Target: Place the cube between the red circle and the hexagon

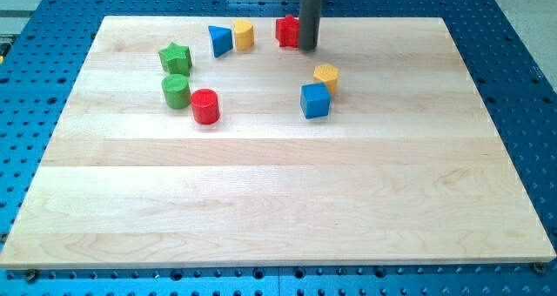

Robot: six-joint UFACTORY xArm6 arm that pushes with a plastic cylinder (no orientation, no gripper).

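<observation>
The blue cube (315,100) sits right of the board's middle, touching the yellow hexagon (326,77) just above and to its right. The red circle (205,106), a short cylinder, stands to the left, beside the green cylinder (176,91). My tip (308,47) rests on the board near the view's top, right against a red block (286,30) whose shape is partly hidden by the rod. The tip is above the cube and hexagon, apart from both.
A green star (176,58) lies at the upper left. A blue triangle (220,41) and a yellow heart (244,35) stand side by side near the top edge. The wooden board (278,200) lies on a blue perforated table.
</observation>
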